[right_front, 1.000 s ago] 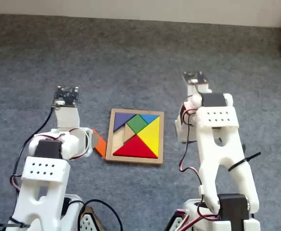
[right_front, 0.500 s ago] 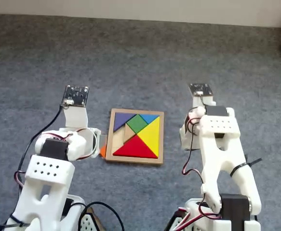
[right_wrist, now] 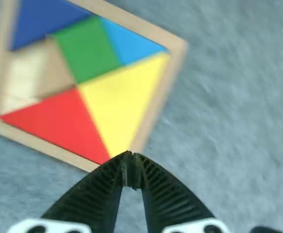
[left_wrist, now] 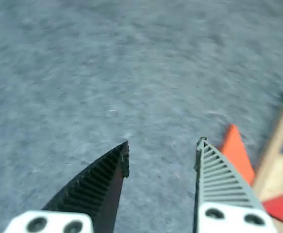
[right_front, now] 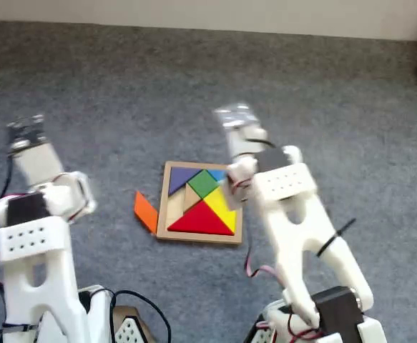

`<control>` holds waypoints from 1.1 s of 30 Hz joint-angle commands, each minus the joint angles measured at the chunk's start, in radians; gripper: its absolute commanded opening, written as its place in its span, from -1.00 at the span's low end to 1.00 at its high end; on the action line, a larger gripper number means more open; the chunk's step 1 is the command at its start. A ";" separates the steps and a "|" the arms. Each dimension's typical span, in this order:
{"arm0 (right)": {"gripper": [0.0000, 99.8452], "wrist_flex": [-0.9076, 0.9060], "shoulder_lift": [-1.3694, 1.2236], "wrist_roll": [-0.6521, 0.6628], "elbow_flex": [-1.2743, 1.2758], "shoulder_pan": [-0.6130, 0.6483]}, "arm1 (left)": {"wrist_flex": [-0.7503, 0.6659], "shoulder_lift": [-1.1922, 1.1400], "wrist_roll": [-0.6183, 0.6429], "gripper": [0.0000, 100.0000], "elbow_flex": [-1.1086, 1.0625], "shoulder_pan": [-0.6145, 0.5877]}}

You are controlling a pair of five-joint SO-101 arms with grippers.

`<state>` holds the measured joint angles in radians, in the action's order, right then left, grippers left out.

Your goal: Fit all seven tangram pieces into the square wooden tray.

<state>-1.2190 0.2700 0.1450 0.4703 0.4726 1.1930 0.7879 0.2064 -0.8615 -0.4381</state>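
the left hand (left_wrist: 163, 145) is open, its two fingers well apart. it holds nothing and hangs over the bare grey surface (right_front: 315, 93). past its pale finger (left_wrist: 219, 179) lies the orange piece (left_wrist: 237, 151), flat on the surface, and behind that the rim of the wooden tray (left_wrist: 276, 158).

the right hand (right_wrist: 130, 167) is closed, the two dark tips pressed together with nothing between them. it is above the tray's rim (right_wrist: 157, 116), near the corner where the yellow triangle (right_wrist: 122, 104) and the red triangle (right_wrist: 54, 121) meet.

in the high view the tray (right_front: 201, 238) sits between the two arms. inside it are a dark blue triangle (right_front: 181, 177), a green square (right_front: 204, 183), a light blue triangle (right_front: 221, 174), the yellow and the red triangles, and a pale wood-coloured patch (right_front: 178, 204). the orange piece (right_front: 145, 211) is outside, just beside the rim on the left arm's side; i cannot tell if it touches.
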 commanded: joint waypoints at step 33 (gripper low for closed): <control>-0.53 0.070 -0.842 0.005 -0.756 0.496 | -0.132 -0.004 0.008 -0.54 -0.111 -0.331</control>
<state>-1.1561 -0.5723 0.1465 -0.2279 0.9605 1.0733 0.7818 0.2064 -0.9766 -0.7618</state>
